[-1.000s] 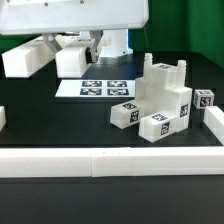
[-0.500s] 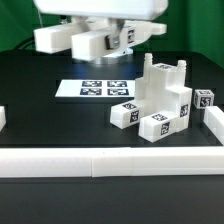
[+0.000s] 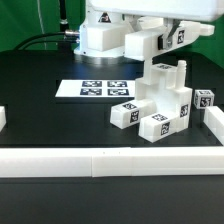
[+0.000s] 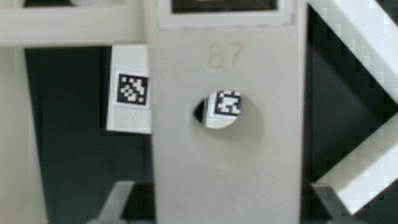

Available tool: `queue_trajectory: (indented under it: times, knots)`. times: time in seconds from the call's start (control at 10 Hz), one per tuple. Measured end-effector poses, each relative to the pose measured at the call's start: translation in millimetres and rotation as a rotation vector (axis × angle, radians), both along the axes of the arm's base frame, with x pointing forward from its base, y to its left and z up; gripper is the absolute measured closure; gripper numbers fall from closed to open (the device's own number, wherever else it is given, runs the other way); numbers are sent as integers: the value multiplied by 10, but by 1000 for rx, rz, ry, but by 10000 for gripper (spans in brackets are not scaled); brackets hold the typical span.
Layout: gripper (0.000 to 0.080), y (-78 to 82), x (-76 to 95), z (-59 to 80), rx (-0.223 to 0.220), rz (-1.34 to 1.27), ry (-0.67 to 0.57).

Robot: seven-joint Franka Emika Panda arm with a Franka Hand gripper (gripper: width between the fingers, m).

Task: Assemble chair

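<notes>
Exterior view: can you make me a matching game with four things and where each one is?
Things:
1. marker board
2. lifted chair piece
3. border wall
4. pile of chair pieces

Places:
A. up in the air, off the table
B. along the front, nearest the camera
C. lying flat, toward the exterior view's left of the pile
D. standing on the table at the exterior view's right

Pairs: 1-C, 2-A, 3-B, 4-D.

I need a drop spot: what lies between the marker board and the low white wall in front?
In the exterior view, mostly bare black table; toward that view's right, a tagged white chair block juts in.
</notes>
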State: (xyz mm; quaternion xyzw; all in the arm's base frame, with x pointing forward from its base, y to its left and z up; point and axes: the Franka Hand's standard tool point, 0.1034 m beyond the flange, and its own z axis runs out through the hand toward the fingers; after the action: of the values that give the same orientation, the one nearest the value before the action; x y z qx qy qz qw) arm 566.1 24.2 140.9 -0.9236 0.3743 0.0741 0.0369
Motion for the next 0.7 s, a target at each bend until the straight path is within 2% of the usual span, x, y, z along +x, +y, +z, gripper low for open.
queue_trajectory:
  times: [0.2, 0.3, 0.4, 0.5, 0.7]
  knots:
    - [515, -13, -57, -39, 0, -6, 11]
    - [515, 56, -103, -41, -16, -40, 16]
    - [515, 205, -145, -76, -34, -69, 13]
    - [515, 289, -188, -133, -39, -66, 21]
    - [515, 288, -175, -151, -37, -59, 14]
